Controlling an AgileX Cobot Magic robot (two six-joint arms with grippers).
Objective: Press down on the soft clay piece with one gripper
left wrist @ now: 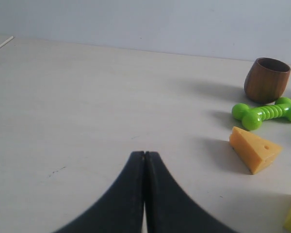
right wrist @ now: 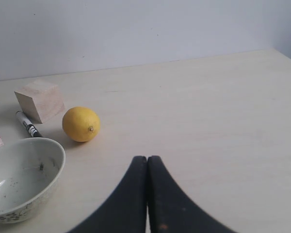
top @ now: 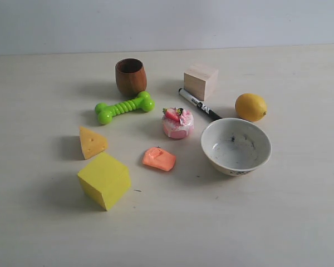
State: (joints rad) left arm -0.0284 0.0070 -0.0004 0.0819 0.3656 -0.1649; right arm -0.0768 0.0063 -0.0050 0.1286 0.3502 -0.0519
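Because the counter [top: 278,222] is crowded, whichever clenched tool goes, the left pincer [left wrist: 144,154] or the right pincer [right wrist: 147,158], should drop straight between the bowl [top: 235,146] and the yellow cube [top: 104,179] onto the soft clay piece [top: 159,159], which lies well in from the far edge.

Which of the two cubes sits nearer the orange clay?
The yellow cube, beside the soft clay piece; the wooden cube stands farther back, beyond the pink cake.
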